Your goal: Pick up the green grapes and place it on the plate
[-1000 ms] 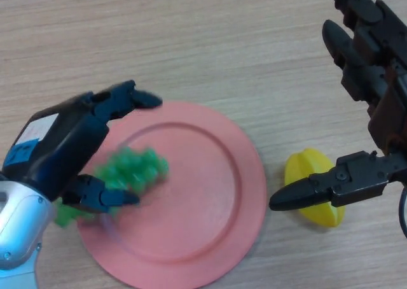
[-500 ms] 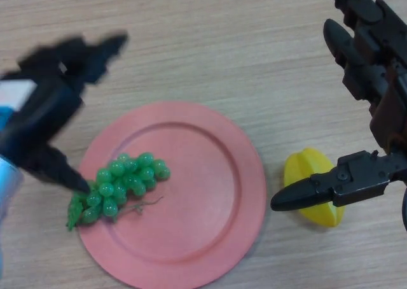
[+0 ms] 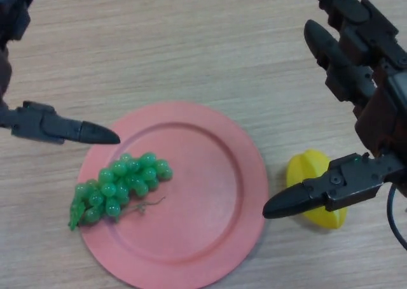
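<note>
The bunch of green grapes (image 3: 119, 187) lies on the left part of the pink plate (image 3: 197, 193), its stem end reaching just past the plate's left rim. My left hand (image 3: 48, 126) is open and empty, up at the left edge, its thumb pointing right above the plate's upper-left rim, apart from the grapes. My right hand (image 3: 356, 85) is open and empty at the right, with its thumb stretched over the table beside the plate's right rim.
A yellow fruit-shaped object (image 3: 318, 193) lies on the wooden table (image 3: 191, 41) just right of the plate, partly behind my right thumb.
My left hand let go of the grapes, which now rest on the plate, and withdrew up and to the left. My right hand shifted slightly left.
</note>
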Controlling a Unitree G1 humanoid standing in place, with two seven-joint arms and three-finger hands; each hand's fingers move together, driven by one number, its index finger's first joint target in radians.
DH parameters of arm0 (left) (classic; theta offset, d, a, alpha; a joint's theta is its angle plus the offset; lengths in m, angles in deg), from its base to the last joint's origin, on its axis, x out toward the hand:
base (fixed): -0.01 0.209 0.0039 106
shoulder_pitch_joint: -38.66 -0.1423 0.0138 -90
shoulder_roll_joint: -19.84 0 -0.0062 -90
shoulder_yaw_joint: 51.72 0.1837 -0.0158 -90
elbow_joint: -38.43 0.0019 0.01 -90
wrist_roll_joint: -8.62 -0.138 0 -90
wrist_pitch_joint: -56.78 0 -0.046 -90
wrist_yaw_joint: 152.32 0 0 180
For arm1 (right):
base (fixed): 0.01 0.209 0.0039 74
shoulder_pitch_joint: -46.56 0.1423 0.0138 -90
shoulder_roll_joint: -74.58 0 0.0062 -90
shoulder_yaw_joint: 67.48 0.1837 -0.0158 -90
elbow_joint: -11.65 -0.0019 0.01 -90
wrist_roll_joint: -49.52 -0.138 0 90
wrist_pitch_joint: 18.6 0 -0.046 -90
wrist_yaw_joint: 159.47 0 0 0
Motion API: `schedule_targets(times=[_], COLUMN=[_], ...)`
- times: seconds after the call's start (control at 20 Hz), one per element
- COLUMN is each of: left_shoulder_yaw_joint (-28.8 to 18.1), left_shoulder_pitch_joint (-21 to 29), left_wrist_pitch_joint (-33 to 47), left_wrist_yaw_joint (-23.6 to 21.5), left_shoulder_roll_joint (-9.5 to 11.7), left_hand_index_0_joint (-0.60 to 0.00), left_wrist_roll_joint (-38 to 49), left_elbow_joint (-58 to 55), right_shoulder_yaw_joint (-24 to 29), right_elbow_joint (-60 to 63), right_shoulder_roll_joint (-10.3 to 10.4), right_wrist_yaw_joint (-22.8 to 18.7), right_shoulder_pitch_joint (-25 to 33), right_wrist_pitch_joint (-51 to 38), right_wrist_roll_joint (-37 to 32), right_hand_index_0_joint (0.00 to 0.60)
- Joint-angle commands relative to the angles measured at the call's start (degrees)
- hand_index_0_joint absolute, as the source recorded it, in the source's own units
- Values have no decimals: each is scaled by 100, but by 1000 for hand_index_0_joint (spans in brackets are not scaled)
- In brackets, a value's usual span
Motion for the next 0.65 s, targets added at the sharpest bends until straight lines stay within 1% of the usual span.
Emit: schedule_targets(times=[0.05, 0.1, 0.2, 0.35, 0.4, 0.5, 0.65], left_shoulder_yaw_joint=[-867, -971, -1047, -1142, -1128, -1066, -1013], left_shoulder_pitch_joint=[-58, -172, -305, -375, -399, -440, -508], left_wrist_pitch_joint=[-211, -460, -621, -629, -541, -371, -279], left_wrist_yaw_joint=[-361, -466, -430, -303, -233, -164, -107], left_shoulder_roll_joint=[259, 350, 461, 500, 510, 445, 324], left_hand_index_0_joint=[0, 0, 0, 0, 0, 0, 0], left_wrist_roll_joint=[1155, 1556, 1764, 1740, 1583, 1268, 1017], left_elbow_joint=[-483, -460, -412, -341, -319, -312, -356], right_shoulder_yaw_joint=[371, 399, 441, 425, 401, 406, 407], right_elbow_joint=[-312, -312, -312, -312, -312, -312, -312], right_shoulder_roll_joint=[18, 60, 112, 154, 192, 255, 257], right_wrist_yaw_joint=[65, 131, 170, 212, 258, 327, 349], right_shoulder_pitch_joint=[255, 310, 374, 397, 392, 399, 409], right_wrist_pitch_joint=[-482, -410, -333, -298, -300, -295, -301], right_wrist_roll_joint=[289, 339, 363, 449, 527, 607, 617], right_hand_index_0_joint=[0, 0, 0, 0, 0, 0, 0])
